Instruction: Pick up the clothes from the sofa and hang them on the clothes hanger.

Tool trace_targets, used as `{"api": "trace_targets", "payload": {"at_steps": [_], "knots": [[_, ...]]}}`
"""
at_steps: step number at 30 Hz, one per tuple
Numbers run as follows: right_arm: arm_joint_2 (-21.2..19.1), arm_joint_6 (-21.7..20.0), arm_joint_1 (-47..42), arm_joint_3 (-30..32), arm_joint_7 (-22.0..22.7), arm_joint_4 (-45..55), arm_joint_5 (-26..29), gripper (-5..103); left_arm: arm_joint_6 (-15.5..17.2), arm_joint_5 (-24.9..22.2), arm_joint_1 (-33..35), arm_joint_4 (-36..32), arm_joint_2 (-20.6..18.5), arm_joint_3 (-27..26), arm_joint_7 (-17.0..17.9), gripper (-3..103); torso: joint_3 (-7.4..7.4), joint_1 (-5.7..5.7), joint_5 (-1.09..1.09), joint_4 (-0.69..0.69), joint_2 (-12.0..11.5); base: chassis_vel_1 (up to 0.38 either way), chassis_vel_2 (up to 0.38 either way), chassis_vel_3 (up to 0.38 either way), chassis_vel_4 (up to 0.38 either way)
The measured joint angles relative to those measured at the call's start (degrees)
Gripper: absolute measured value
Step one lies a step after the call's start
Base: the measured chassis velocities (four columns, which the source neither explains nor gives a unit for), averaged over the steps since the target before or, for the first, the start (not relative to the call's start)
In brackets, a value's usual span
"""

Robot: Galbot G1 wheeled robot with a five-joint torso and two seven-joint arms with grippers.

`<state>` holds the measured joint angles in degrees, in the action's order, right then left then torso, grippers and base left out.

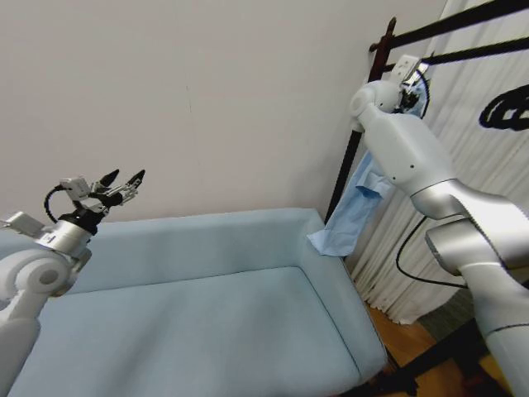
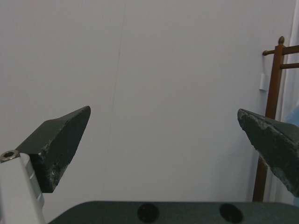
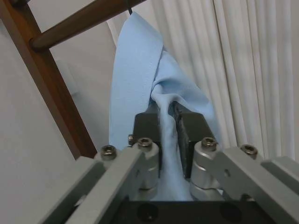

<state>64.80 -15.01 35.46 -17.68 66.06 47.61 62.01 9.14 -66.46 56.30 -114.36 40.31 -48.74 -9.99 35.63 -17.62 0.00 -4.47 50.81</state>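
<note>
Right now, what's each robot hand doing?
Left gripper: open, empty, above the sofa.
Right gripper: shut on the cloth, by the hanger.

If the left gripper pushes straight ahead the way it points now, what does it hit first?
Most likely the bare wall: the left gripper, open above the sofa back, faces it. The wooden rack stands off to the side.

It looked like a living room in a home. A long light blue sofa [image 1: 207, 314] with a low back stood against a plain pale wall [image 1: 207, 99]. Beside the sofa's right end rose a dark wooden clothes stand [image 3: 53, 93] with crossbars, a light blue garment [image 1: 351, 219] draped on it. Pleated white curtains [image 3: 252, 60] hung behind the stand, down to a warm wooden floor [image 1: 411, 343].
</note>
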Motion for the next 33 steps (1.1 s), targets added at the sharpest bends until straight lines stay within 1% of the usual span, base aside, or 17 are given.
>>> {"api": "trace_targets", "payload": {"at_steps": [1,3,4,5,6,10,13,14,17,18,20,22,24,27,29,31,33], "knots": [[0.0,0.0,-0.1,0.1,0.0,0.0,0.0,14,0.0,0.0,0.1,-0.2,0.0,-0.2,-0.5,100,0.0,0.0,0.0,0.0,0.0,0.0,0.0,0.0,0.0],[0.0,0.0,-0.3,0.2,0.0,0.1,0.0,14,0.0,0.0,0.2,-0.4,0.0,-0.2,-0.7,100,-0.01,0.0,0.0,0.0,0.0,0.0,0.0,0.0,0.0],[-0.1,-0.1,-0.4,0.2,0.0,0.3,0.0,25,0.0,-0.1,0.1,-0.4,0.0,-0.2,-0.7,100,0.0,0.0,0.0,0.0,0.0,0.0,0.0,0.0,0.0],[-0.1,-0.2,-0.6,0.2,0.0,0.3,0.0,30,0.1,-0.1,-0.1,-0.3,0.0,-0.2,-0.5,100,0.0,0.0,0.0,0.0,0.0,0.0,0.0,0.0,0.0],[-0.1,-0.2,-0.6,0.2,0.0,0.3,0.0,30,0.1,-0.1,-0.1,-0.3,0.0,-0.2,-0.5,100,0.0,0.0,0.0,0.0,0.0,0.0,0.0,0.0,0.0],[-0.3,-0.6,-1.0,0.2,0.1,0.6,-0.1,41,0.0,0.0,-0.3,-0.1,0.0,-0.1,-0.2,100,0.0,0.0,0.0,0.0,0.0,0.0,0.0,0.0,0.0],[-1.0,-1.5,-1.8,-0.4,0.1,2.6,-0.4,58,0.0,0.0,-0.3,0.0,0.3,-0.1,0.1,100,0.0,0.0,0.0,0.01,0.0,0.0,0.0,0.0,0.0],[-1.0,-1.5,-1.8,-0.4,0.1,2.6,-0.4,58,0.0,0.0,-0.3,0.0,0.3,-0.1,0.1,100,0.0,0.0,0.0,0.01,0.0,0.0,0.0,0.0,0.0],[-2.0,-2.8,-2.2,-1.5,0.6,5.0,0.3,75,0.0,0.2,-0.1,0.3,0.7,-0.1,0.2,100,0.0,0.0,0.0,0.0,0.0,0.0,0.0,0.0,0.0],[-2.0,-2.8,-2.2,-1.5,0.6,5.0,0.3,75,0.0,0.2,-0.1,0.3,0.7,-0.1,0.2,100,0.0,0.0,0.0,0.0,0.0,0.0,0.0,0.0,0.0],[-2.7,-3.0,-2.4,-2.2,1.2,7.1,0.5,85,0.0,0.6,0.2,0.3,1.2,-0.3,0.3,100,0.0,-0.01,0.0,0.0,0.0,0.0,0.0,0.0,0.0],[-3.2,-3.1,-2.6,-2.8,1.4,8.7,0.8,85,0.0,0.8,0.3,0.3,1.5,-0.4,0.3,100,0.0,0.0,0.0,0.01,0.0,0.0,0.0,0.0,0.0],[-4.4,-3.2,-2.8,-3.9,1.9,12.1,1.8,95,0.0,1.3,0.5,0.2,1.9,-0.6,0.6,100,0.0,0.0,0.0,0.01,0.0,0.0,0.0,0.0,0.0],[-5.8,-3.3,-3.1,-4.9,2.1,16.0,3.3,100,0.0,2.3,0.7,-0.1,2.4,-0.7,1.8,100,0.0,0.0,0.0,0.01,0.0,0.0,0.0,0.0,0.0],[-8.9,-4.1,-4.0,-6.7,0.9,23.0,5.5,100,0.2,5.2,1.2,-0.9,3.2,-0.8,4.7,100,0.0,0.0,0.0,0.01,0.0,0.0,0.0,0.0,0.0],[-10.0,-4.3,-4.4,-7.2,0.1,25.2,5.8,100,0.5,6.2,1.4,-1.2,3.5,-0.8,5.6,100,-0.01,0.0,0.0,0.01,0.0,0.0,0.0,0.0,0.0],[-12.6,-4.5,-5.4,-8.1,-2.6,29.2,5.9,100,1.2,8.2,1.9,-2.1,4.0,-0.9,8.3,100,-0.01,0.0,0.0,0.0,0.0,0.0,0.0,0.0,0.0]]}}
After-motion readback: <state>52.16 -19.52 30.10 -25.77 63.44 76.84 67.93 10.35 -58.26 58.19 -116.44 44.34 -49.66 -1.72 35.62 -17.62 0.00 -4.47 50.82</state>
